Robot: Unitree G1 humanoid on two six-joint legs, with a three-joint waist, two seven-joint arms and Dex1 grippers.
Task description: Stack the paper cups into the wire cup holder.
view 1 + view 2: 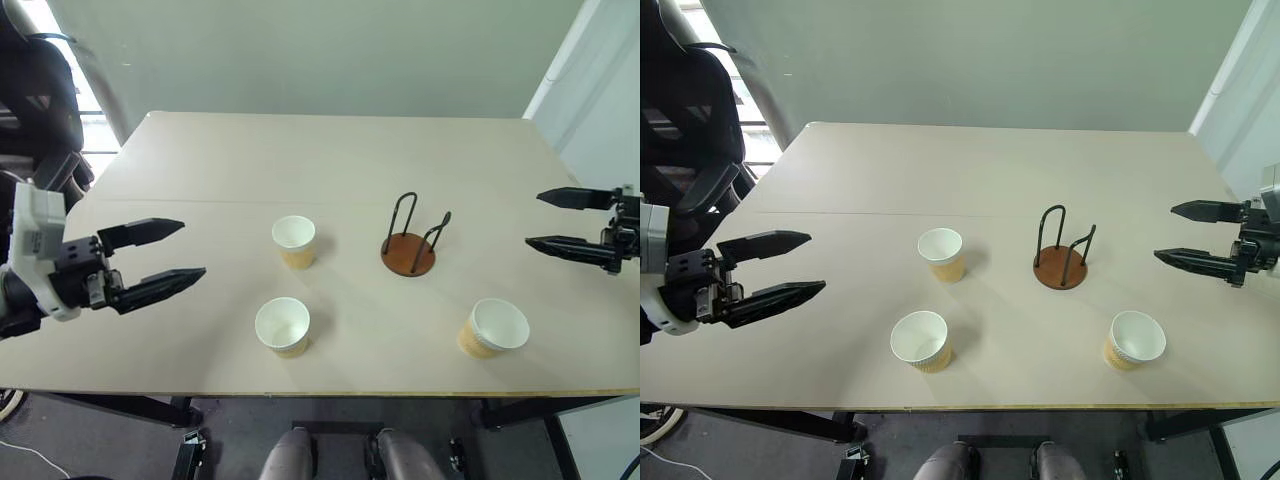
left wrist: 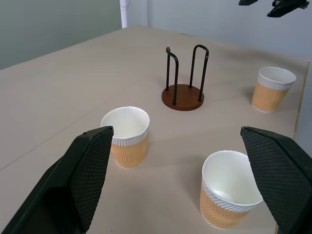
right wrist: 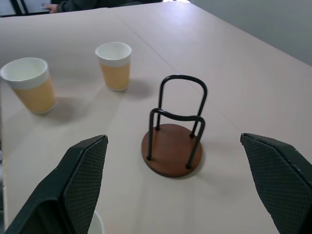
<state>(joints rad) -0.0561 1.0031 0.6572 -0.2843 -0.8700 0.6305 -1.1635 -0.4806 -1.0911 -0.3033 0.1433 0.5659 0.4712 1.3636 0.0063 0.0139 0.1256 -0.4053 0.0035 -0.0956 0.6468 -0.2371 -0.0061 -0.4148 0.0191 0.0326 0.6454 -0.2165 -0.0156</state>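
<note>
Cups and holder are seen spread over a pale table in the head views. The wire cup holder stands upright right of the table's middle, its two black loops rising from the brown disc, with nothing inside it. One paper cup stands to its left, a second nearer the front edge, and a third right of the holder near the front edge; all three stand upright, well apart from each other. The left claw is held over the table's left side, spread wide and grasping nothing. The right claw is held at the right edge, likewise spread and empty.

In the left wrist view, two cups are seen between the spread fingers, with the holder beyond them and the third cup farther off.

In the right wrist view, the holder is framed between the spread fingers, with two cups standing beyond it.
</note>
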